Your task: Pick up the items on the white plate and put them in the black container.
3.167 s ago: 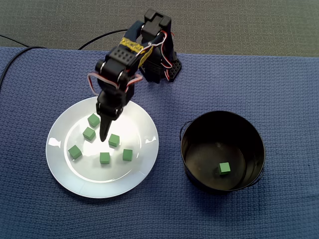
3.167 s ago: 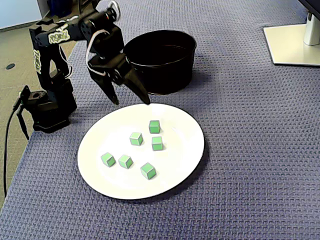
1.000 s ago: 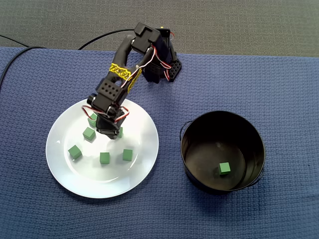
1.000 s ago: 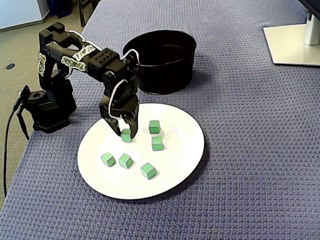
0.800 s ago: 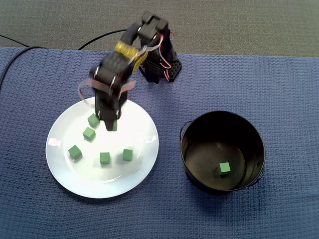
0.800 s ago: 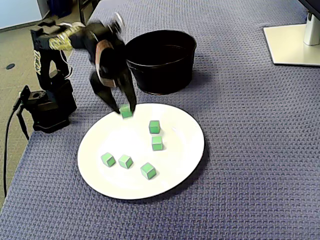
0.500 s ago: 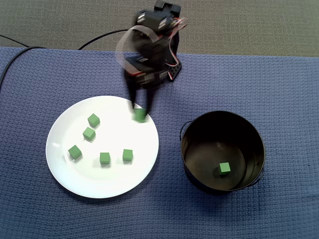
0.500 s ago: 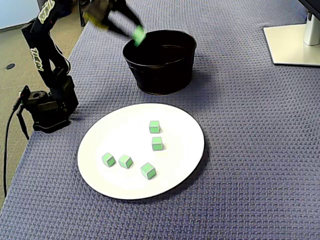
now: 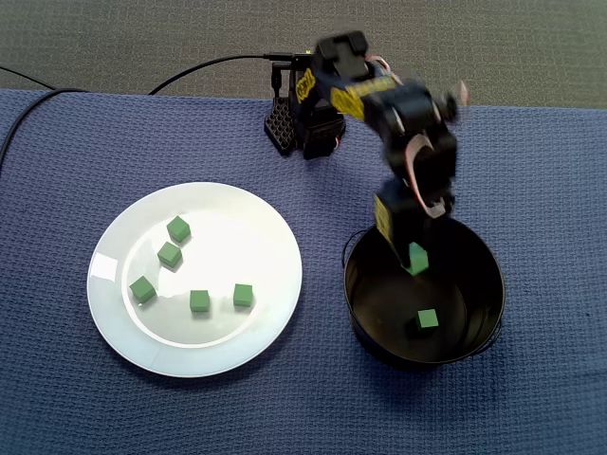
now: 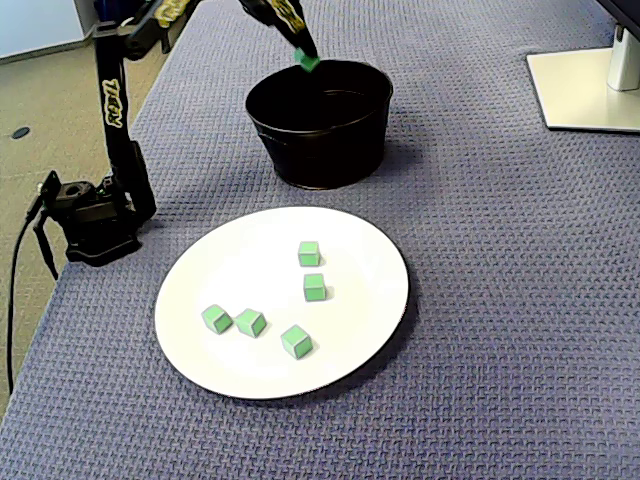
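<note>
Hovering at the drop point
The fingers (image 10: 291,32) are clenching a small green cube (image 9: 415,256) above the round black metal container (image 10: 320,150), close to its rim; releasing here is risking a bounce out onto the blue-clothed counter (image 9: 142,142).

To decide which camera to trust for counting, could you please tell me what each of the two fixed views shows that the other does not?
Only a fixed view looks into the black container and shows a loose cube on its bottom. Only a fixed view shows the white stand base. Both fixed views show the white plate with five cubes, and the fingers shut on the held cube above the container.
</note>
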Tool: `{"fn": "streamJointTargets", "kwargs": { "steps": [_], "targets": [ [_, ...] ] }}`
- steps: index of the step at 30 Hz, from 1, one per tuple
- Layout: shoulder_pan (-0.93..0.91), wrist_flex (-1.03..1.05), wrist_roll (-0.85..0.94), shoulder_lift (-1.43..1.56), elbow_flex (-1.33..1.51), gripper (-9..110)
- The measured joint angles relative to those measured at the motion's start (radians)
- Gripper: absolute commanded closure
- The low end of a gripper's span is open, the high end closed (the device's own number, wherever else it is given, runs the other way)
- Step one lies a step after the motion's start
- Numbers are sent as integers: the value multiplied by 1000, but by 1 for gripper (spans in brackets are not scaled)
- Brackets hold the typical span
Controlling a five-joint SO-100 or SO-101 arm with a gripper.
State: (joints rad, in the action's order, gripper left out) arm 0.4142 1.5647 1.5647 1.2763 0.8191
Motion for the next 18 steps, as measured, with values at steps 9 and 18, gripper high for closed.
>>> {"fn": "streamJointTargets", "kwargs": {
  "steps": [9, 18],
  "targets": [
    [29, 12, 17, -103, 60, 83],
    [-6, 140, 150, -61, -3, 51]
  ]
}}
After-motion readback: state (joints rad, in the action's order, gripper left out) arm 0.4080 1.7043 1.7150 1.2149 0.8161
